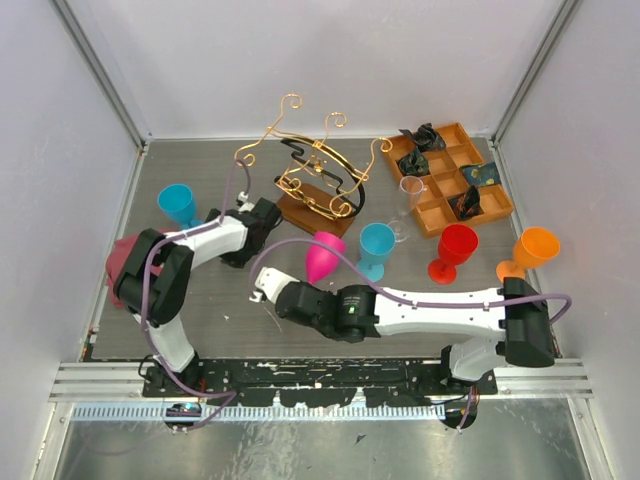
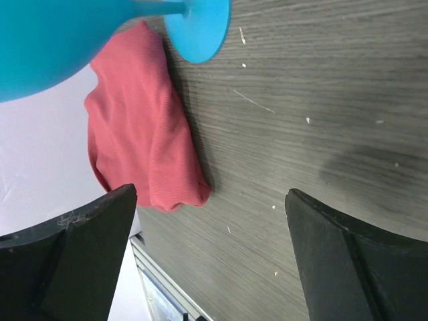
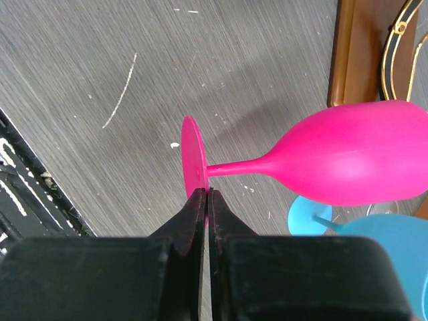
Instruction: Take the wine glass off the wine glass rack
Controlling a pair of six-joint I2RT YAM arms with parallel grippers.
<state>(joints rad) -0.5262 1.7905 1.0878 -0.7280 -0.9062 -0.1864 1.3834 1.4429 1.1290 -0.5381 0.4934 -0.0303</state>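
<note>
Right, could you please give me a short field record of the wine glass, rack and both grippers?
pink wine glass: clear of the rack, held by its foot
right gripper: shut on the foot's rim
left gripper: open, empty, over table
wine glass rack: standing behind the pink glass
</note>
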